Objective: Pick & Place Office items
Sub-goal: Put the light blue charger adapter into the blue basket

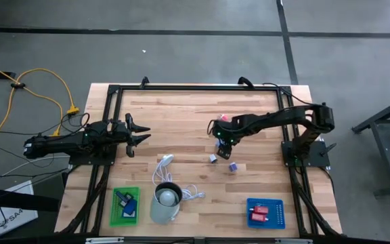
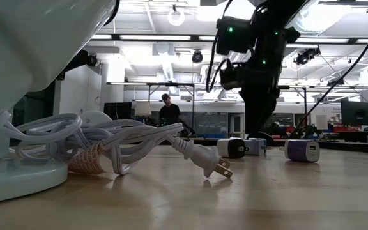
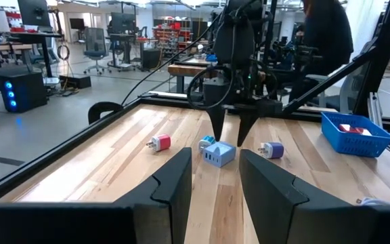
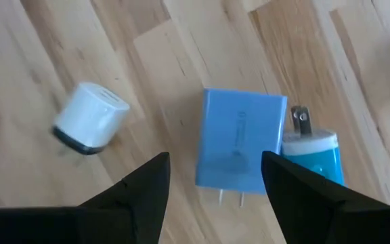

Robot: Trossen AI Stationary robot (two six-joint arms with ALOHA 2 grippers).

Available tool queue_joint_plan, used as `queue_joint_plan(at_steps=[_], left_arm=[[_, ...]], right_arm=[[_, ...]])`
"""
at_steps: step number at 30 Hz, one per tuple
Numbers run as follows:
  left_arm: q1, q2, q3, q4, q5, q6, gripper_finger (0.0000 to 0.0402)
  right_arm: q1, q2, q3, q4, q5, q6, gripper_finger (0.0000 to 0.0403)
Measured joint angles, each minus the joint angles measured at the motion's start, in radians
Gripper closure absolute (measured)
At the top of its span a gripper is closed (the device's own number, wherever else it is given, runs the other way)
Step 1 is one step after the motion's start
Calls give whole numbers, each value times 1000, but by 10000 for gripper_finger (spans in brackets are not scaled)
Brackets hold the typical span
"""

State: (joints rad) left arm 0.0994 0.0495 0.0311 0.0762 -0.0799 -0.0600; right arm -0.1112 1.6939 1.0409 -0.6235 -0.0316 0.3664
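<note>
Worktop of pale wooden planks carries your pieces. Your right hand hangs released, fingers spread, directly above the flat blue plug adapter, which touches a cyan plug; a white cube charger lies near. Your left hand waits released at the left edge.

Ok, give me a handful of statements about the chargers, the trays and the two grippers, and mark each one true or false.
1. The right gripper is open above the blue charger. True.
2. The left gripper holds a charger. False: it is open and empty, waiting at the table's left side.
3. The blue tray holds red items. True.
4. The white coiled cable lies in the green tray. False: it lies on the table by the cup.
5. A purple charger lies loose on the table. True.
</note>
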Motion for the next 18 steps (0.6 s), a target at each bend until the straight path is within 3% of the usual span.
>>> queue_joint_plan(at_steps=[11,18], left_arm=[[0,0,0,0,0,0,281],[0,0,0,0,0,0,281]], right_arm=[[0,7,0,-14,7,-24,180],[0,7,0,-17,7,-24,146]])
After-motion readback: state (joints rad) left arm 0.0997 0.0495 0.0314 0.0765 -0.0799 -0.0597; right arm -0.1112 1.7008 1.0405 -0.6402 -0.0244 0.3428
